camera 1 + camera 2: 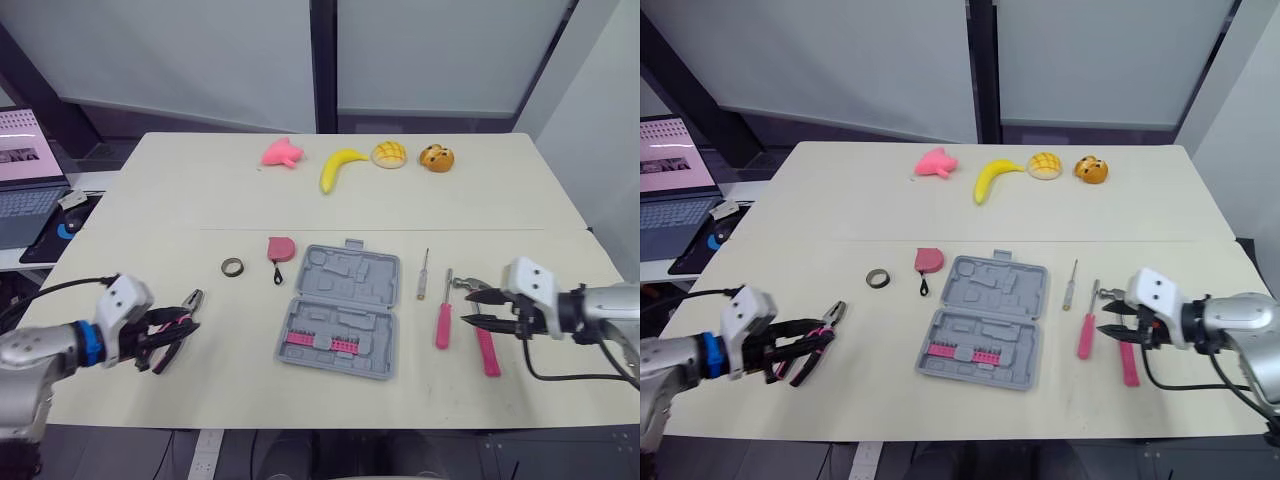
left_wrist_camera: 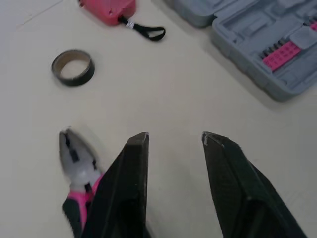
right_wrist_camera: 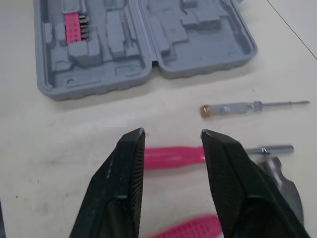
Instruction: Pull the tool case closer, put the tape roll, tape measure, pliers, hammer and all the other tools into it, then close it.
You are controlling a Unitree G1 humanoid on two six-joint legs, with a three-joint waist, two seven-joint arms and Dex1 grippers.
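Case (image 1: pixel 340 312) lies open mid-table. Your left gripper (image 1: pixel 172 340), fingers spread, sits just beside the pliers (image 2: pixel 74 158). Your right gripper (image 1: pixel 472 308), also spread, hovers over the pink screwdriver (image 3: pixel 173 156).

Left of the tool case (image 1: pixel 340 310), the left arm (image 1: pixel 32 350) was a silver-grey tube ending in a blue ring (image 1: pixel 91 343). A white boxy left housing (image 1: pixel 126 298) sat above the wrist, and a thin black left cable (image 1: pixel 60 288) curved back from it. The left claw (image 2: pixel 174 139) had 2 black fingers (image 2: pixel 131 188), broad-based and tapering to blunt tips.

Right of the case, the right arm (image 1: pixel 612 302) was silver-grey with a black band (image 1: pixel 572 312), a white right housing (image 1: pixel 528 283) and a black right cable (image 1: pixel 575 378). The right claw (image 3: pixel 172 134) carried 2 black, finely textured fingers (image 3: pixel 119 188).
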